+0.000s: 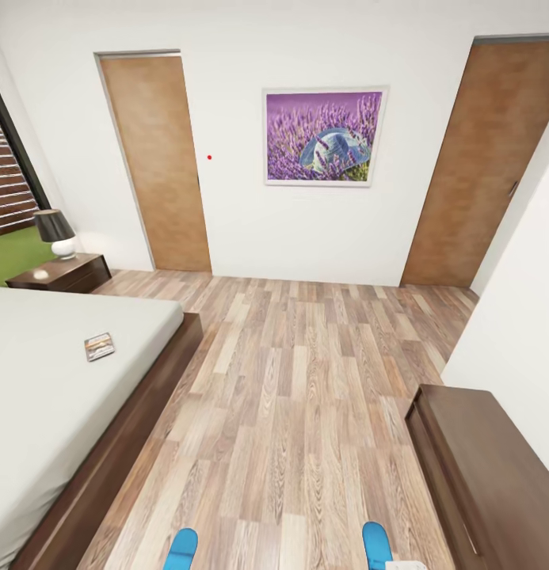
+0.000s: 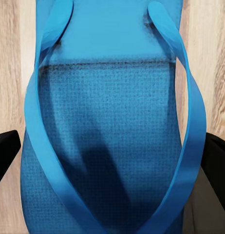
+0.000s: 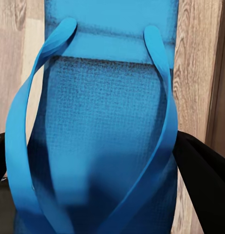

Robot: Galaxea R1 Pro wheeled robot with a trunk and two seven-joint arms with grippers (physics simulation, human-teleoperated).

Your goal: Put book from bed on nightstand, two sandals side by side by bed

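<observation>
The book [image 1: 99,346] lies flat on the grey mattress of the bed [image 1: 44,396], near its right edge. A dark nightstand [image 1: 62,273] stands beyond the bed by the window. Two blue sandals poke up at the head view's lower edge, one on the left [image 1: 181,549] and one on the right [image 1: 375,545]. In the left wrist view, my left gripper [image 2: 112,161] has its black fingers [image 2: 5,151] pressed on both sides of a sandal [image 2: 112,97] above the plank floor. My right gripper [image 3: 100,165] clasps the other sandal [image 3: 107,97] the same way.
A lamp [image 1: 55,233] sits on the nightstand. A long dark-brown cabinet [image 1: 488,467] stands against the right wall. Two wooden doors [image 1: 157,162] [image 1: 484,162] and a lavender picture [image 1: 323,136] are on the far wall. Wood floor [image 1: 306,380] spreads between bed and cabinet.
</observation>
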